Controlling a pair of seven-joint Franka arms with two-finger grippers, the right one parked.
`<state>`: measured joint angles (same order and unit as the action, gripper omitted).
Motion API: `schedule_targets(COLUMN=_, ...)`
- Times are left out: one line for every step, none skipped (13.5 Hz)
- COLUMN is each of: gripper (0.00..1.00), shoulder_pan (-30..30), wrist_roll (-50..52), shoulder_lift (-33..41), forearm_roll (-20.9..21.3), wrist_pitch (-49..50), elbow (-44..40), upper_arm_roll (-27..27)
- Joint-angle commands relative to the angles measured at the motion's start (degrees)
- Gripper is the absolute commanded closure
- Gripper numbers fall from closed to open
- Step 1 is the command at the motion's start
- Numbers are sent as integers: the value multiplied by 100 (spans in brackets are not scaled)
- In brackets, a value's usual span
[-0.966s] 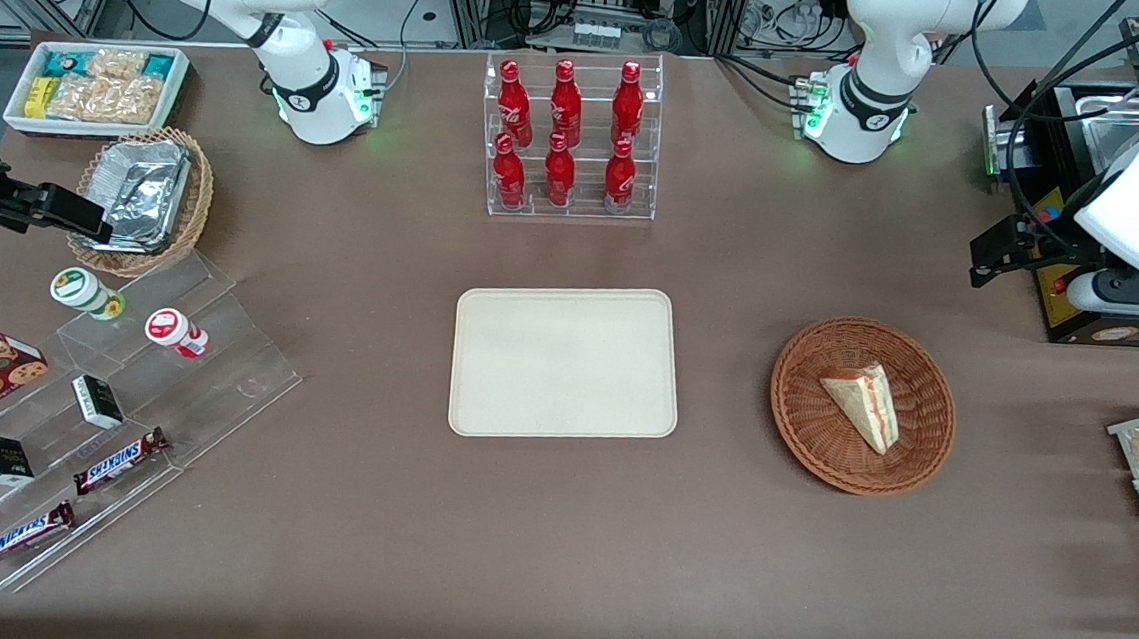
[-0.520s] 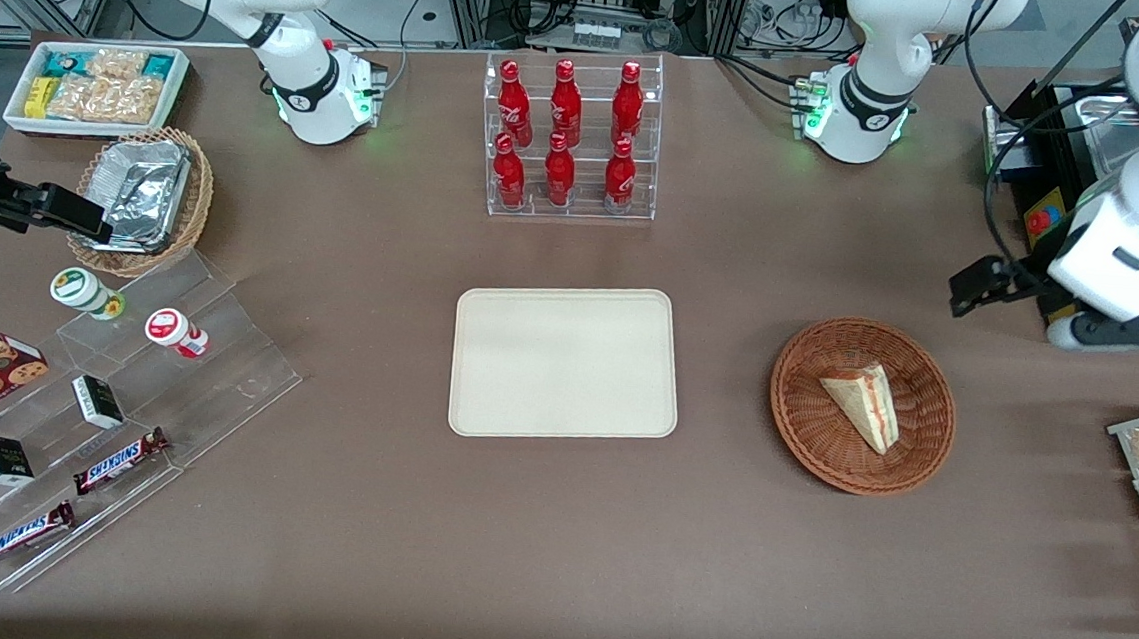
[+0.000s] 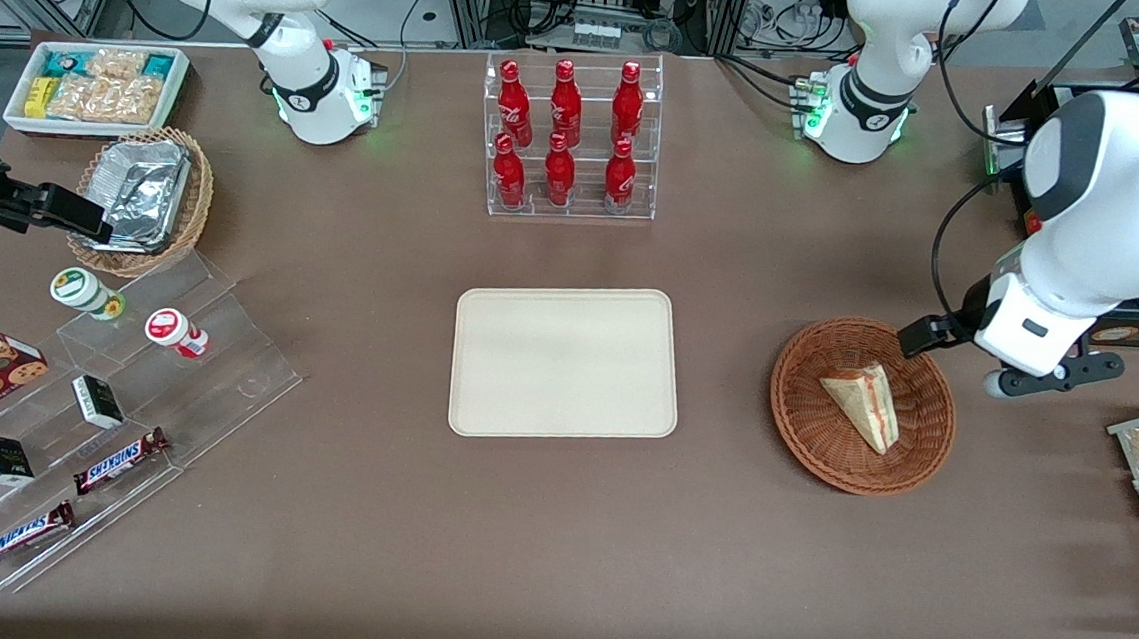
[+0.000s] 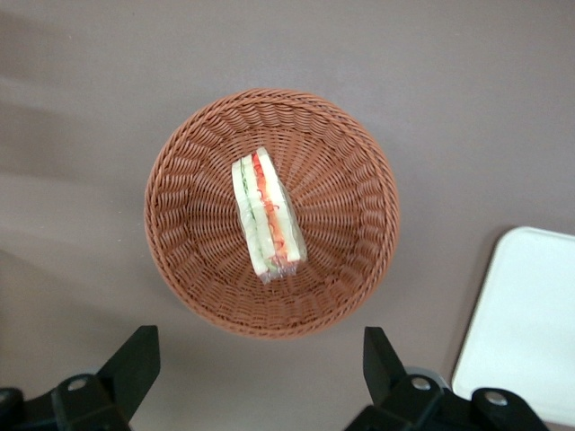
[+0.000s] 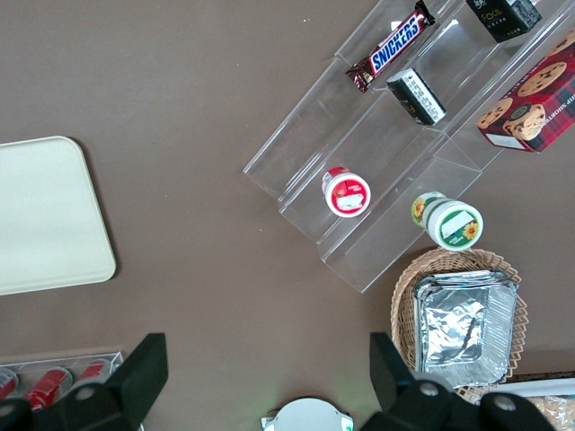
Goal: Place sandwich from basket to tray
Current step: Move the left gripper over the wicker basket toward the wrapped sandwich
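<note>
My gripper (image 4: 255, 364) hangs above the table, over the edge of the basket (image 3: 803, 416) that faces the working arm's end; its jaws stand wide apart, holding nothing. The sandwich (image 3: 862, 405) lies in the basket's middle, its filling edge up, untouched. The tray (image 3: 565, 361) sits at the table's centre, well apart from the basket, toward the parked arm's end.
</note>
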<state>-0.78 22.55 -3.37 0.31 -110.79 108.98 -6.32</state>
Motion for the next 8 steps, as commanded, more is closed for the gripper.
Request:
schedule_targets(gripper=0, shoulder_pan=34, wrist_roll=329, shoulder_lift=117, forearm_roll=57, wrist_pitch=-626, elbow=588, upper_arm_roll=17)
schedule_targets(gripper=0, shoulder_pan=34, wrist_roll=407, shoulder_lift=91, forearm_roll=48, wrist_pitch=-881, elbow=746, upper_arm_roll=17)
schedule_targets(gripper=0, shoulder_pan=34, wrist_roll=617, shoulder_lift=30, forearm_roll=48, wrist_pitch=-1153, elbow=930, upper_arm_roll=17)
schedule_targets(gripper=0, shoulder_pan=17, wrist_roll=836, shoulder_lift=-23, forearm_roll=48, wrist_pitch=-1443, elbow=1097, upper_arm_roll=8)
schedule_targets(gripper=0, shoulder_pan=-1, wrist_roll=926, shoulder_lift=-58, forearm_roll=57, wrist_pitch=-1715, elbow=1281, upper_arm_roll=8)
schedule_targets(gripper=0, shoulder_pan=7, wrist_roll=927, shoulder_lift=-68, forearm_roll=57, wrist_pitch=-2005, elbow=1492, upper_arm_roll=8)
schedule_targets(gripper=0, shoulder_pan=8, wrist_roll=935, shoulder_lift=-85, forearm_roll=57, wrist_pitch=-2226, elbow=1616, upper_arm_roll=8)
schedule_targets(gripper=0, shoulder_pan=8, wrist_roll=944, shoulder_lift=-181, forearm_roll=57, wrist_pitch=-2263, elbow=1626, upper_arm_roll=8)
